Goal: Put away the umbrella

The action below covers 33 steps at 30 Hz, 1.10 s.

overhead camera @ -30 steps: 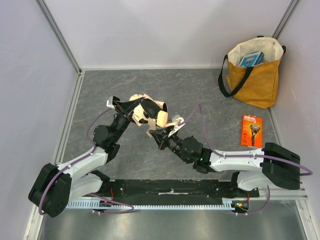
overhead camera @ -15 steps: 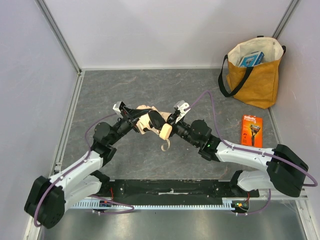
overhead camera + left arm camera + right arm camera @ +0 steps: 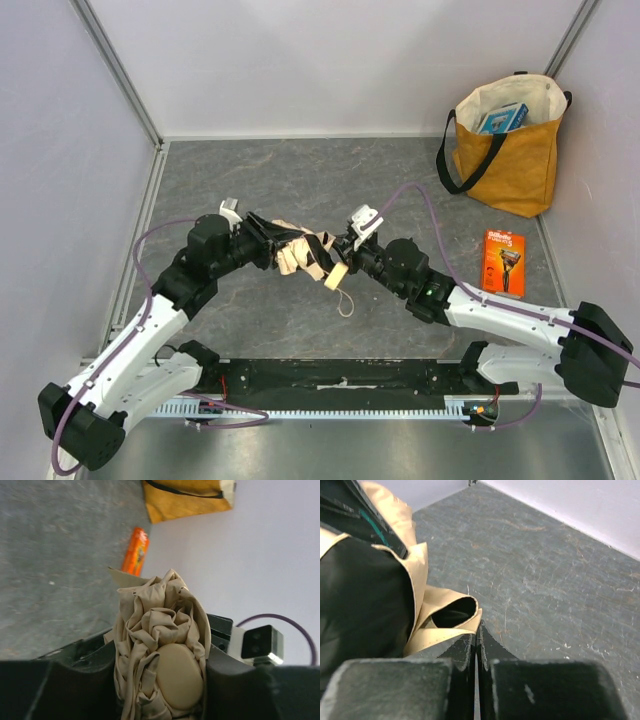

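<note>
The umbrella (image 3: 303, 255) hangs above the table's middle as a crumpled beige bundle, with its light knob handle (image 3: 337, 277) and cord loop (image 3: 346, 302) dangling at its right end. My left gripper (image 3: 283, 246) is shut on the bundle. In the left wrist view the umbrella (image 3: 155, 625) fills the gap between the dark fingers (image 3: 235, 680) of the left gripper (image 3: 160, 680). My right gripper (image 3: 347, 258) sits just right of the umbrella, jaws shut. In the right wrist view the right gripper (image 3: 478, 631) touches a beige fabric fold (image 3: 442, 630) with its tips, nothing visibly between them.
A mustard-yellow tote bag (image 3: 508, 160) with black straps stands at the back right, a blue box (image 3: 503, 118) inside it. An orange razor pack (image 3: 503, 262) lies flat in front of the bag. White walls enclose the grey table on three sides.
The left arm has swung the umbrella round, so its handle now points lower right and the cord hangs free. The right gripper moved roughly level and is now at the umbrella's right side.
</note>
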{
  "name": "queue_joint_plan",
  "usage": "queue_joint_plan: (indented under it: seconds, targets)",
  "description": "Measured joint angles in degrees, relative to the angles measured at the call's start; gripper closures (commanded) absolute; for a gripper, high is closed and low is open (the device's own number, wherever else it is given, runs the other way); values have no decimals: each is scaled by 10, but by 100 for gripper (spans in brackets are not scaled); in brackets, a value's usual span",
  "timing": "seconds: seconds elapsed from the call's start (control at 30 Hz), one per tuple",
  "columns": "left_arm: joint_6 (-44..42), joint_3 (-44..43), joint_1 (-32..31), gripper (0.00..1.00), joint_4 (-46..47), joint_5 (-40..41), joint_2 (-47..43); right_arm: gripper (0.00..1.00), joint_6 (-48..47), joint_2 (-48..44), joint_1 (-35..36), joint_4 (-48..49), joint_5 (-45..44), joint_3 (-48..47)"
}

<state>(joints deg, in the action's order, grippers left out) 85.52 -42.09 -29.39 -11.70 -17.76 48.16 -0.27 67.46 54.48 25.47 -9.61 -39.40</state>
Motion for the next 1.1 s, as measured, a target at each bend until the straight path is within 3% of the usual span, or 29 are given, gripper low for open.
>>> queue_joint_plan:
  seconds: [0.17,0.43,0.63,0.77,0.97,1.1]
  targets:
    - [-86,-10,-5,98,-62,28,5,100,-12,-2,23,-2,-24,31]
    - [-134,12,-9,98,-69,43,2,100,-43,31,72,18,-104,44]
    - [-145,90,-9,98,31,38,-54,100,10,44,73,-20,-114,35]
    - [-165,157,-10,98,116,60,-142,100,90,28,72,-58,-98,44]
    - [-180,231,-10,98,262,157,-226,100,255,10,59,-58,12,118]
    - [-190,238,-10,98,342,194,-179,100,349,6,59,-5,109,159]
